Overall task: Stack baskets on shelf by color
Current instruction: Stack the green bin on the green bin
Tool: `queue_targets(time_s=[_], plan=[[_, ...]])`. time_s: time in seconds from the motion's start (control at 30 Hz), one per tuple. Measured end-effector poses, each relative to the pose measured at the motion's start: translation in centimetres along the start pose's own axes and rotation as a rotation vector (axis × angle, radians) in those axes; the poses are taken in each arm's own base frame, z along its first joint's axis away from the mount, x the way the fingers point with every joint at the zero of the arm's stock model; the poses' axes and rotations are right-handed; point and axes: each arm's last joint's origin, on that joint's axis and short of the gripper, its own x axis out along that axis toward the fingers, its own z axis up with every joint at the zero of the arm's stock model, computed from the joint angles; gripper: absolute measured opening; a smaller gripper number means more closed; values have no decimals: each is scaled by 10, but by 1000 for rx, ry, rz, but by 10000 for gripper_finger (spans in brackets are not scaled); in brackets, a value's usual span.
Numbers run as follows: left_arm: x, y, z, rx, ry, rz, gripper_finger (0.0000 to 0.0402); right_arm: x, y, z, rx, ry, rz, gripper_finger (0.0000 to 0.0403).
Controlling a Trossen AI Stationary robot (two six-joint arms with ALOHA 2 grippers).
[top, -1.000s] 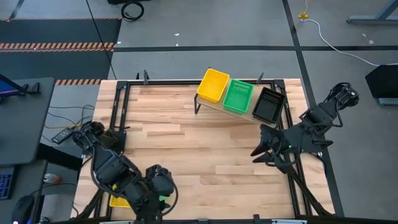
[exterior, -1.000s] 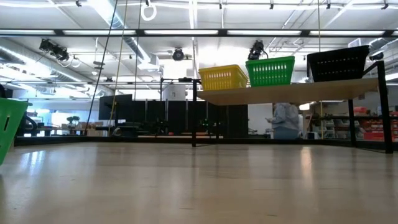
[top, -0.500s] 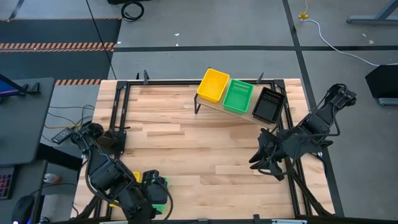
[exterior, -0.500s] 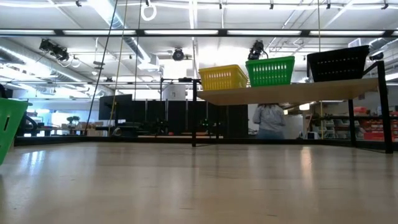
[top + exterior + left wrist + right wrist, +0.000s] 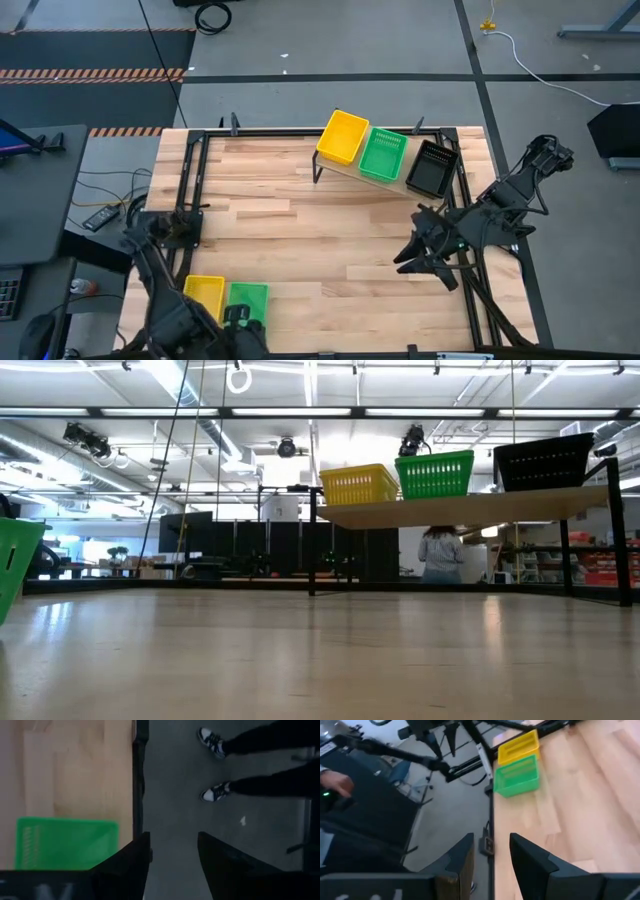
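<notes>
Baskets sit three abreast on the shelf (image 5: 340, 166) at the table's far edge: a yellow basket (image 5: 343, 137), a green basket (image 5: 383, 154) touching it, and a black basket (image 5: 432, 168) just beside that. Down at the near left corner lie a second yellow basket (image 5: 205, 295) and a second green basket (image 5: 246, 298), side by side. Left gripper (image 5: 172, 852) hangs past the table's near edge just beside that green one, fingers parted, holding nothing. Right gripper (image 5: 408, 258) hovers over the table's right side, jaws apart and empty. A person's shoes (image 5: 213, 741) stand on the floor beyond.
</notes>
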Motion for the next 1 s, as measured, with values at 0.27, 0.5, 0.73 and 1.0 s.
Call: queue_targets(time_s=[0.27,0.5,0.73,1.0], plan=[[47,-2,13,-51,45,32,172,-4,8,-8,-71,95,105,130],[85,17,31,-128,113,123,172,-22,3,-10,-190,133,140,130],[93,33,46,-165,127,160,172,-47,-3,-4,-248,44,137,130],[103,39,48,-173,159,197,182,-63,-9,-3,-266,20,123,130]])
